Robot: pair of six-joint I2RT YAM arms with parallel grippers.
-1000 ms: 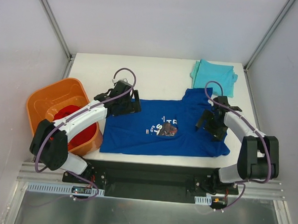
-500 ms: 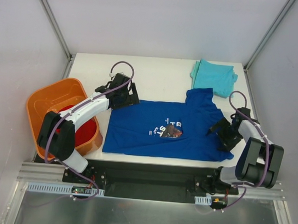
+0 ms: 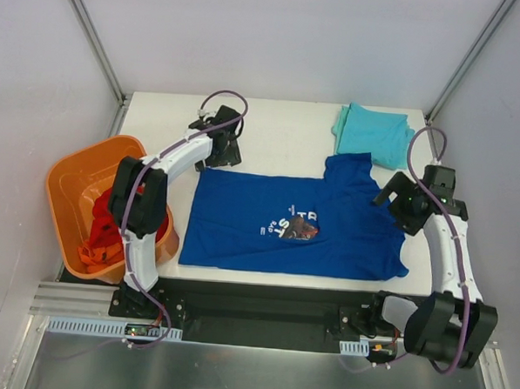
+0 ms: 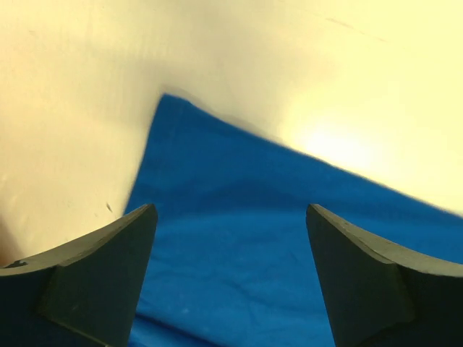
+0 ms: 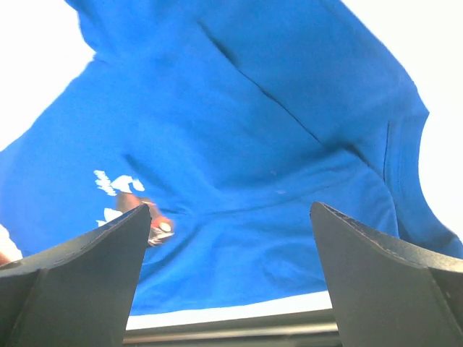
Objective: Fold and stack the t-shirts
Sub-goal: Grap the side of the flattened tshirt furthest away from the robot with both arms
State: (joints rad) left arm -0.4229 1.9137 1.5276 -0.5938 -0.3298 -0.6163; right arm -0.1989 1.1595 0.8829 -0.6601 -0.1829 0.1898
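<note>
1. Three shirts are in view. We think the teal shirt is done, because it lies folded at the far right corner of the surface.
2. The red shirt is bunched up in the orange tub on the left. It is not folded yet.
3. The blue shirt is the one in hand. It lies spread out in the middle of the surface, close to the near edge, with its white letters facing up. There is a small bump by the letters.
4. The left fingers are spread wide with nothing between them. They hang over the far left corner of the blue shirt.
5. The right fingers are spread wide too, and they hold nothing. They are over the right part of the blue shirt, near a sleeve.
6. We think the laying-out step is about finished and the first fold comes next.
7. For that, each set of fingers needs to go down and pinch one edge of the blue cloth. Then both should lift together and lay that part over the middle.
8. We should pinch only the top layer and move both sides evenly, or the soft cloth may bunch up and the fold may come out crooked.
</note>
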